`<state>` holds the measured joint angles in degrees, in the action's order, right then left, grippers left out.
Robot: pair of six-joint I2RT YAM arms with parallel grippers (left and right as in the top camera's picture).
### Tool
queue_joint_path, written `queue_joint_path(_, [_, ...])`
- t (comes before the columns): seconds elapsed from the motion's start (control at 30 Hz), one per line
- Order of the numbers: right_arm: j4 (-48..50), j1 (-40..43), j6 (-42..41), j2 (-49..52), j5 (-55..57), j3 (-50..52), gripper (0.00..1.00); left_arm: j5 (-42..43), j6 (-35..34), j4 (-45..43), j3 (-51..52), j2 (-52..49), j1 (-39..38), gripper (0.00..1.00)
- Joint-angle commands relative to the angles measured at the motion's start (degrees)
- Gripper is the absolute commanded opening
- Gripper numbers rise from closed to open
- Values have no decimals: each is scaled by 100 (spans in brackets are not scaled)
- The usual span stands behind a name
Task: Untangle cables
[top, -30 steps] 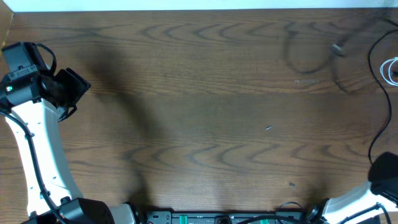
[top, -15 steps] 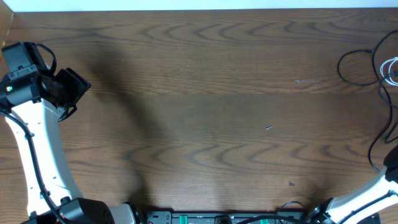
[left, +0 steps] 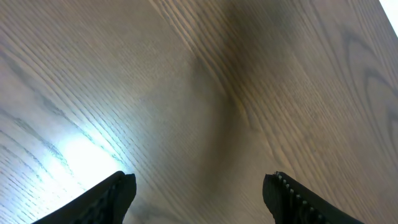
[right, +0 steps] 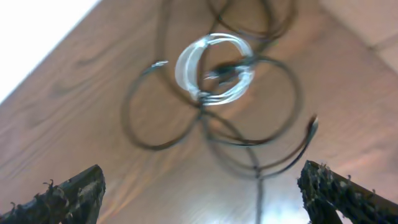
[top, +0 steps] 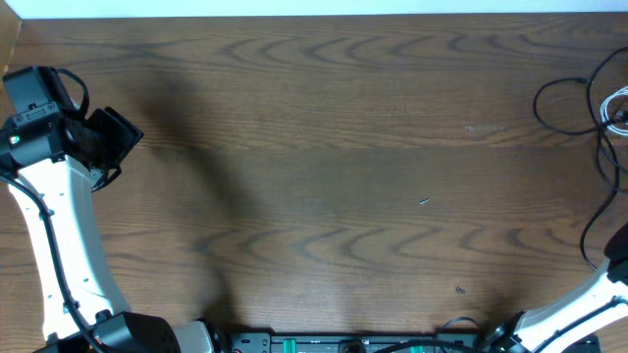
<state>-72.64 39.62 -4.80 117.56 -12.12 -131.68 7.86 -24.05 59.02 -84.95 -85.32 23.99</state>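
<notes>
Cables (right: 205,109): thin black loops crossing over a small white coil (right: 185,65), lying in a loose heap on the table (top: 314,147) at the upper right edge of the overhead view; some of it runs out of frame.
Right hand (right: 202,177): fingers spread wide with nothing between them, poised over the heap and not touching it.
Left hand (left: 199,186): fingers apart and empty, over bare wood at the left of the overhead view, well apart from the cables.
Risk, grabbing: the loops overlap at one knot-like crossing, so a pinch there would likely take several cords at once and pull the tangle tighter.
Risk, edge: the heap sits near the table's right side; a drag outward could spill it off.
Risk, reach: the left hand is too distant to pin anything down.
Writing: no brand, label or lettering can be read.
</notes>
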Motion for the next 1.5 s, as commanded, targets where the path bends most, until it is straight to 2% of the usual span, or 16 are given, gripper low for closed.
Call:
queue_joint_path(0.0, [-166, -592, 599, -605, -793, -44, 96, 44, -24, 31, -66, -52, 4, 72])
queue_joint_path(0.07, [-251, -914, 678, -741, -791, -44, 97, 46, -26, 35, -66, -52, 7, 72])
queue_joint_path(0.1, [-319, -1292, 708, -872, -787, -44, 97, 46, -24, 59, -66, -52, 4, 80])
queue_joint_path(0.13, [-363, -1449, 708, -920, -776, -44, 97, 44, -24, 57, -66, -52, 4, 98])
queue_joint_path(0.37, [-822, -2990, 704, -1207, -470, -44, 99, 46, -26, 55, -66, -52, 7, 98])
queue_joint_path(0.67, [-1132, -4356, 566, -1718, 501, -44, 99, 46, -26, 55, -66, -52, 7, 98])
queue_joint_path(0.93, [-1482, -4673, 442, -2509, 492, -44, 99, 44, -26, 55, -66, -52, 7, 98])
queue_joint_path(1.23, [-2465, -4684, 518, -3060, 472, -42, 99, 44, -26, 52, -66, -52, 7, 98])
queue_joint_path(1.47, [-2463, -4680, 577, -3362, 667, -42, 99, 44, -26, 52, -66, -52, 7, 98])
